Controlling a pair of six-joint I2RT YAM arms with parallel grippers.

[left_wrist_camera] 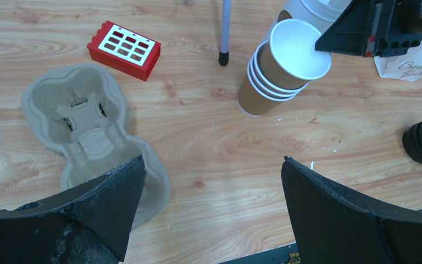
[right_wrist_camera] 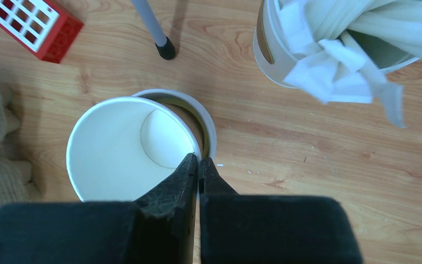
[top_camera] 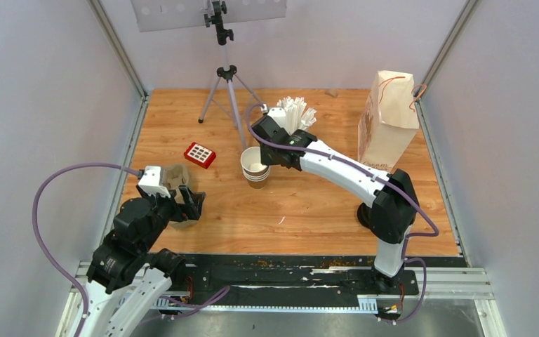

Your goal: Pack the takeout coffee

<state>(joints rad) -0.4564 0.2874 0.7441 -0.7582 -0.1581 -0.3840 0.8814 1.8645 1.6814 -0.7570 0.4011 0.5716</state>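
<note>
Right gripper (right_wrist_camera: 199,160) clenched on the rim of the top cup (right_wrist_camera: 122,148), one finger inside, one outside. That cup is tilted, sticking up out of the cup stack (left_wrist_camera: 261,88). No lids on any of them. Left gripper (left_wrist_camera: 211,162) jaws spread wide, holding nothing, hovering left of the stack over a cardboard carrier (left_wrist_camera: 82,118). Red block (left_wrist_camera: 123,49) left of the stack, straw cup (right_wrist_camera: 266,47) just behind it, paper bag (top_camera: 387,119) well right of it.

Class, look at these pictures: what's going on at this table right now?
The right gripper is shut on the rim of the top cup, which has no lid and sits in a nested stack of brown paper cups. The left gripper hangs open above the pulp cup carrier, holding nothing. The carrier's wells are empty. A paper bag stands at the far right.
</note>
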